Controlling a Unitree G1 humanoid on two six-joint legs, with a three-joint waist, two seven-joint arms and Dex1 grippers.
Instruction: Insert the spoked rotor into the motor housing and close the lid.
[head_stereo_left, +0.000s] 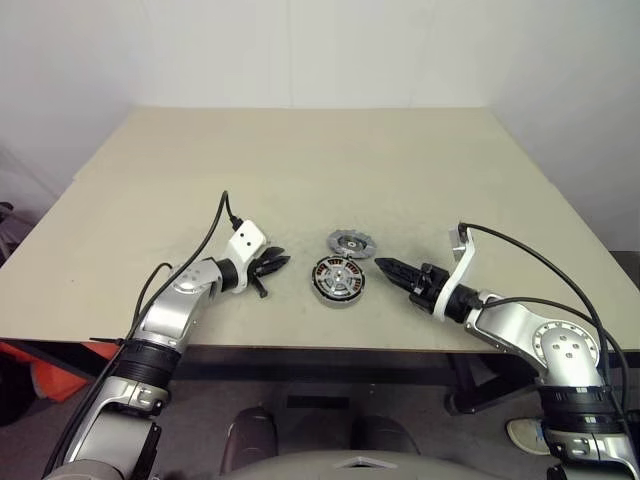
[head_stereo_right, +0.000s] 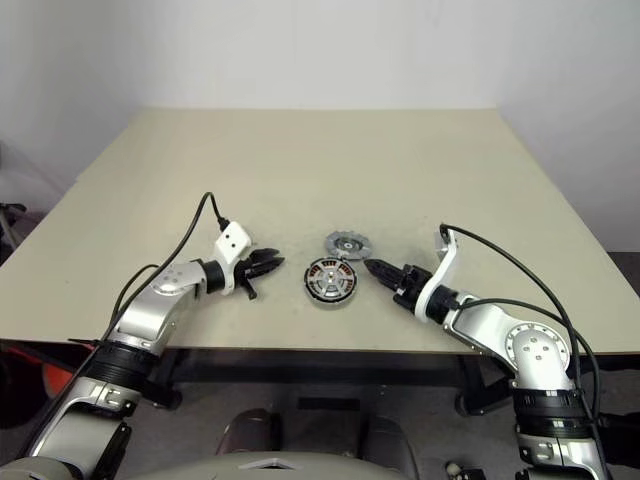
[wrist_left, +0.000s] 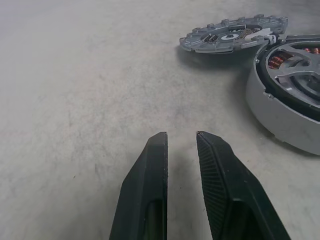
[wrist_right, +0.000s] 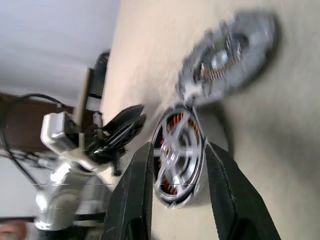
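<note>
Spoked rotor (wrist_right: 178, 152) already sat in motor housing (head_stereo_left: 337, 280) on bench (head_stereo_left: 300, 170). Lid (head_stereo_left: 351, 242) lay just behind, touching, not fitted. My right pincer (head_stereo_left: 384, 266) spread, empty; left pincer (head_stereo_left: 275, 262) slightly parted, empty.

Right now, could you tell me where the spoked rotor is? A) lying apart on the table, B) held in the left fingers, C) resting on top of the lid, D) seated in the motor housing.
D: the spoked rotor sits inside the motor housing, copper windings showing through its gaps, while the lid lies beside it.
</note>
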